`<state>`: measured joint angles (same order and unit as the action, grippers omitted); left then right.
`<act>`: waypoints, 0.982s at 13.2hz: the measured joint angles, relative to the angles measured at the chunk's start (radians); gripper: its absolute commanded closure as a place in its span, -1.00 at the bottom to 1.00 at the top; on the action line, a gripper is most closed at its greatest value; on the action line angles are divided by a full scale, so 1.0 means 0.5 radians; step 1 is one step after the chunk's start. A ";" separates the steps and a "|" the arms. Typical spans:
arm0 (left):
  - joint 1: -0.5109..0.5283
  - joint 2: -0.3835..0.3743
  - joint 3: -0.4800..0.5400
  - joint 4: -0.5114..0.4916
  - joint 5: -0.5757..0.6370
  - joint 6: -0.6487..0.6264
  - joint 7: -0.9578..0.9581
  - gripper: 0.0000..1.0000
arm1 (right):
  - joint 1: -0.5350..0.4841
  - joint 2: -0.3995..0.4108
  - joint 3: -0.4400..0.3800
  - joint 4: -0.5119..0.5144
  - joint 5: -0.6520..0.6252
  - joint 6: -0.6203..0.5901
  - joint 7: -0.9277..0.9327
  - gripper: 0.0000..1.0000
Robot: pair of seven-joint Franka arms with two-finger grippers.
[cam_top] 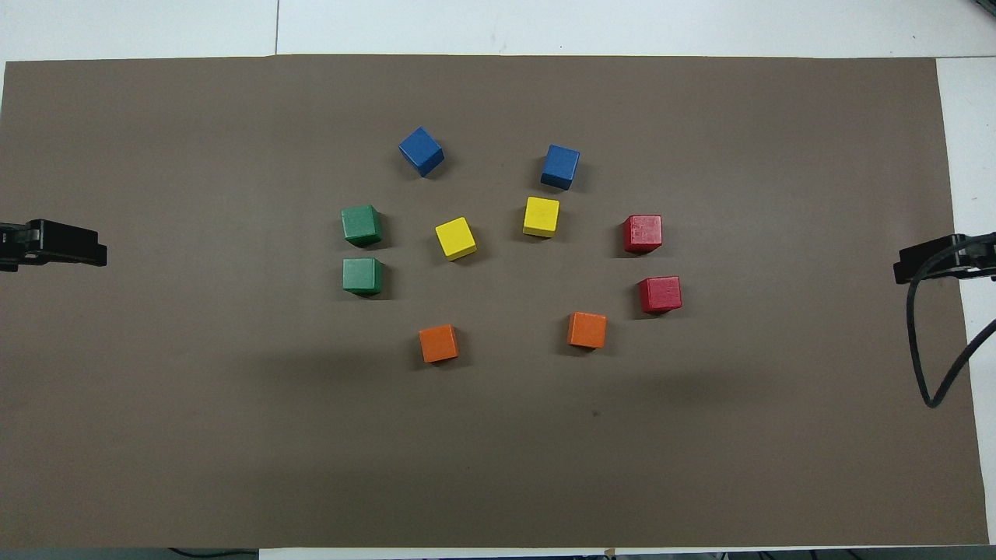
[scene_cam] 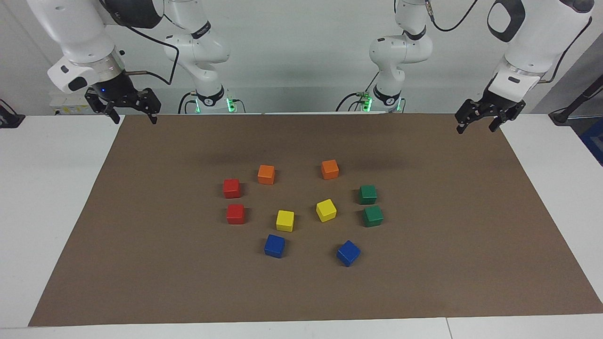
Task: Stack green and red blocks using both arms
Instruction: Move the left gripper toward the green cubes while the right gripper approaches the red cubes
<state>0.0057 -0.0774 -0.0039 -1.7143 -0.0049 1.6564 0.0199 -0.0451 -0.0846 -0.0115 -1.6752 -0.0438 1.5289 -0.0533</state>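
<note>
brown mat [scene_cam: 424, 292]: the matte brown sheet covers most of the white table [scene_cam: 42, 212], and every cube you need sits on it, none lifted.
green pair: two dark green matte cubes lie toward the left arm's end, one [scene_cam: 368, 194] nearer to the robots and one [scene_cam: 372, 216] just beside it, farther out; you can see a gap between them in the overhead view [cam_top: 361, 225] [cam_top: 362, 276], so they are apart, not stacked.
red pair: two bright red matte cubes sit toward the right arm's end, one [scene_cam: 232, 188] nearer to the robots, the other [scene_cam: 235, 213] farther; also side by side with a gap.
other cubes: two orange cubes [scene_cam: 266, 174] [scene_cam: 330, 169], two yellow cubes [scene_cam: 285, 220] [scene_cam: 326, 210] and two blue cubes [scene_cam: 274, 246] [scene_cam: 348, 253] fill the middle; leave them alone.
left gripper [scene_cam: 478, 123]: black two-finger tool, raised over the middle of the mat's short edge by its own base, fingers spread, carrying nothing.
right gripper [scene_cam: 133, 113]: likewise raised over the middle of the mat's short edge at its end, fingers spread wide, empty.
done so far: nothing, by my reading; no cube rests on another.
left to do: all of it. you would likely send each arm to the pair at its own end, lift one cube and set it on its twin.
watch for: the neighbouring yellow and orange cubes stand near each pair, so your approach should come straight down.
</note>
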 measured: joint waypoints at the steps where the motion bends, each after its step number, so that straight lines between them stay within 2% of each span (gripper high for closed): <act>1: 0.000 0.000 0.000 0.000 0.000 0.000 0.000 -1.00 | 0.000 0.000 0.000 0.000 0.000 0.000 0.000 -1.00; 8: 0.000 0.000 0.000 -0.011 0.000 0.000 -0.003 -1.00 | 0.035 -0.004 0.008 -0.031 0.016 0.008 0.050 -1.00; 11: -0.007 -0.007 -0.020 -0.089 -0.001 0.045 -0.001 -1.00 | 0.186 -0.012 0.018 -0.146 0.068 0.152 0.306 -1.00; 13: -0.065 -0.020 -0.028 -0.177 -0.007 0.129 -0.013 -1.00 | 0.299 -0.013 0.023 -0.288 0.070 0.331 0.433 -1.00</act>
<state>-0.0268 -0.0874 -0.0180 -1.8030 -0.0083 1.7209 0.0133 0.1043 -0.0910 0.0000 -1.8190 -0.0086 1.6943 0.1632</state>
